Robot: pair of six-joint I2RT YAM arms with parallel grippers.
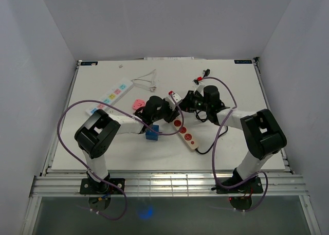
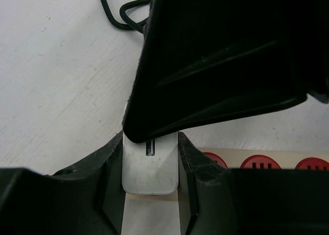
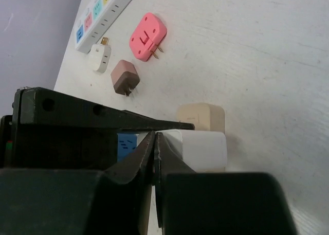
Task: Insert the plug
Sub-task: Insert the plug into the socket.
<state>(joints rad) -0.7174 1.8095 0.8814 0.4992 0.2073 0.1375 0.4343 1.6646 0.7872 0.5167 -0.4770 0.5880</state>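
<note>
1. Left hand [image 2: 150,186] pinches the white plug [image 2: 150,168] between its fingers [image 2: 110,165]; the power strip [image 2: 234,155] lies beneath and right of this hand.
2. Right hand [image 3: 155,142] pressed together; plug just beyond its fingertips [image 3: 144,148].

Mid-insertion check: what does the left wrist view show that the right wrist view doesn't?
Left wrist only: the red sockets beside the white plug, and a black cable loop. Right wrist only: a pink adapter, a brown adapter, a blue adapter and a white strip with coloured sockets. Both: the white table, the left gripper, and likely the plug, a white block in the right wrist view.
</note>
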